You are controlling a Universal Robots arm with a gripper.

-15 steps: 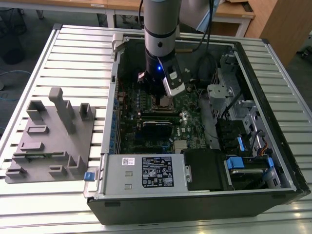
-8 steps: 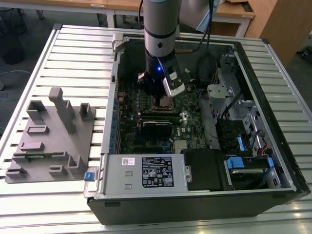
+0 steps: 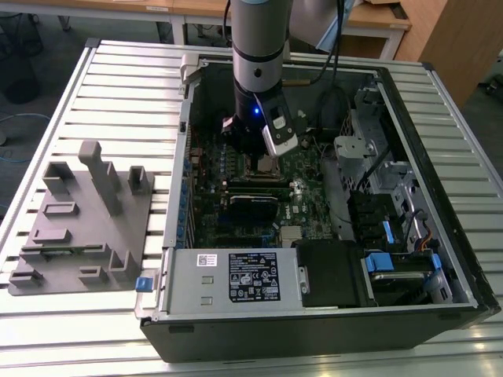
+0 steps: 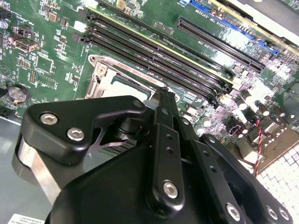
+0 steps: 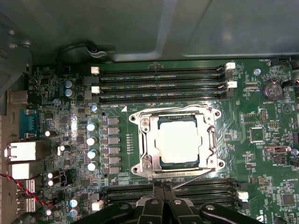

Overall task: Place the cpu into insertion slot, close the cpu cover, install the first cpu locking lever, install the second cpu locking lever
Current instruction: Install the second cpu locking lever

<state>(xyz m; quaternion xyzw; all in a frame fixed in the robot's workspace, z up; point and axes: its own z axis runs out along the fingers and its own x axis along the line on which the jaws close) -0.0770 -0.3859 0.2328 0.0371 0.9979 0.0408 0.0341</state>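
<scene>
In the first wrist view the cpu (image 5: 180, 142) lies flat in the insertion slot (image 5: 160, 159), its pale metal top showing through the cut-out of the cpu cover (image 5: 145, 140), which lies down over it. One thin locking lever (image 5: 214, 140) runs along one side of the socket. Another lever (image 5: 187, 179) slants from the socket edge to my fingertips. My gripper (image 5: 163, 187) is shut, its tips at the socket's edge beside that lever's end. The second wrist view has the gripper (image 4: 162, 93) over the cpu (image 4: 125, 88). In the exterior view the gripper (image 3: 263, 157) is inside the case.
Long black memory slots (image 5: 159, 79) flank the socket on two sides, and a row of capacitors (image 5: 92, 140) stands close by. The case walls (image 3: 177, 204), power supply (image 3: 236, 279) and drive cage (image 3: 393, 259) hem the board in. A grey fixture (image 3: 82, 220) rests on the slatted table.
</scene>
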